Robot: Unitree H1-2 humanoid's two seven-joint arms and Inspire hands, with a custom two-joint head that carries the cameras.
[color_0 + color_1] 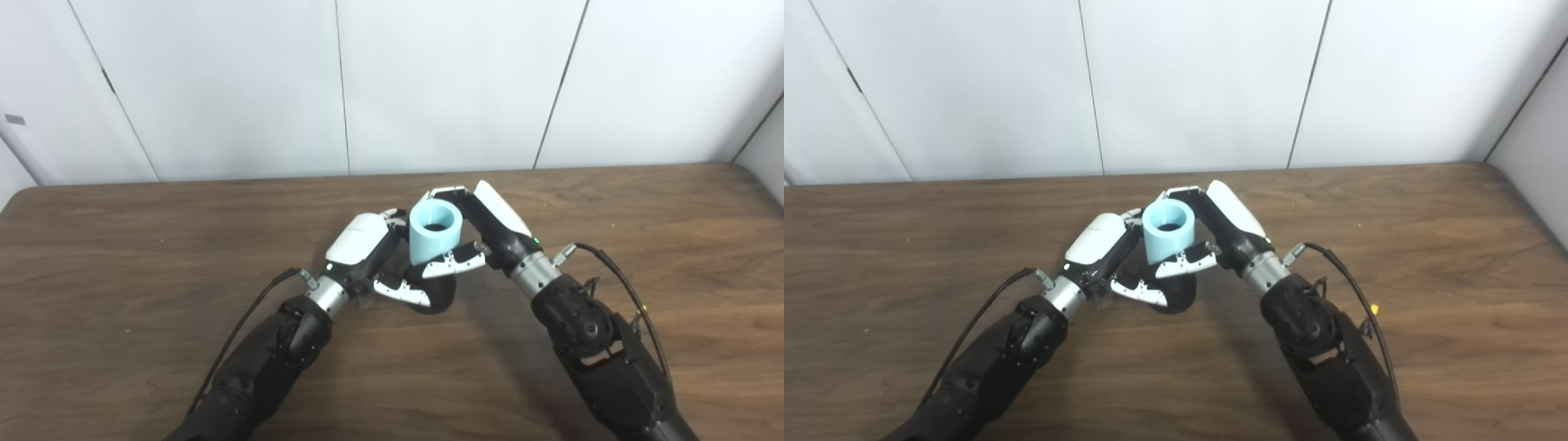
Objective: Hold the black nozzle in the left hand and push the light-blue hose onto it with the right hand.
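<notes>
Left eye view showed the left hand (367,254) clamped on the black nozzle (438,295) above the table (122,257), the right hand (484,229) gripping the light-blue hose (433,236) mid-wall, seemingly light, stiff, smooth, seated upright atop it.

Even, bright light falls from above, with soft shadows beneath both arms on the table (612,202). Focus is slightly soft throughout, and the wall (453,79) looks washed out.
</notes>
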